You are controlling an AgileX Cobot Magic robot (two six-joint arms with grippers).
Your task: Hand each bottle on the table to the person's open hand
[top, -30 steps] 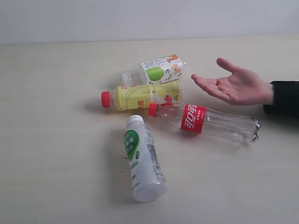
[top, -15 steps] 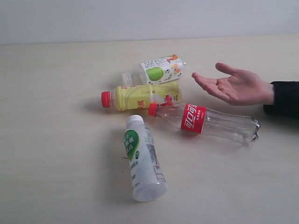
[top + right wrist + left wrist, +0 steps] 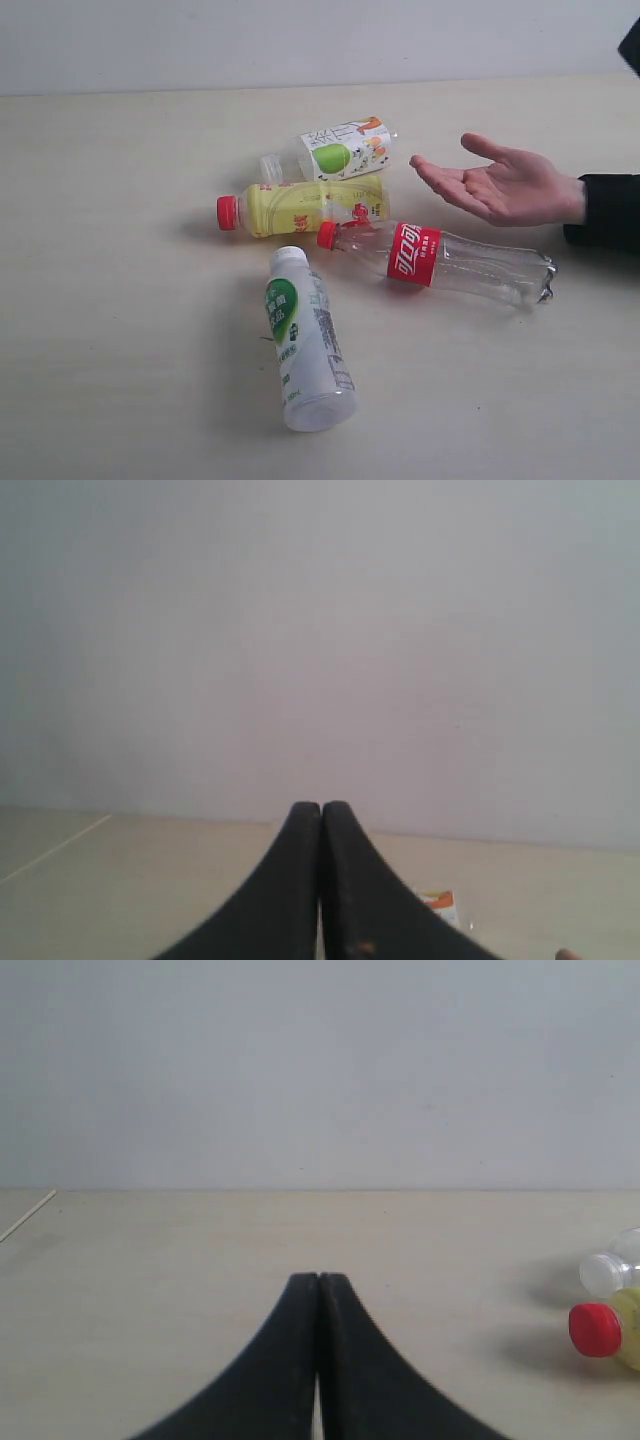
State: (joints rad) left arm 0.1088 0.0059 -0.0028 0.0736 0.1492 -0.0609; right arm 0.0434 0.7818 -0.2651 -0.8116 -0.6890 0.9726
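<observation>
1. While neither arm has reached the bottles, my left pincer [image 3: 318,1278] hangs over the desk [image 3: 150,1250] with its two black fingers pressed flat together and nothing between them
2. My right pincer [image 3: 321,806] is closed in the same way, tip against tip, gripping nothing
3. All four bottles lie on their sides on the desk; the yellow bottle [image 3: 300,207] is in the middle of the cluster, its red cap [image 3: 228,212] pointing to the left of the exterior view
4. Just behind it lies the green-apple bottle [image 3: 335,152], slightly tilted
5. The Coca-Cola bottle [image 3: 440,262] has its cap up against the yellow bottle's body and its base pointing right
6. The white bottle [image 3: 305,340] with the green label lies nearest the camera, cap toward the yellow bottle but apart from it
7. The person's open hand [image 3: 505,187] is held palm up on the right, fingers spread, just beyond the Coca-Cola bottle, with a black sleeve [image 3: 605,208] at the wrist
8. My left wrist view catches only that red cap and a clear cap [image 3: 603,1273] beside it
</observation>
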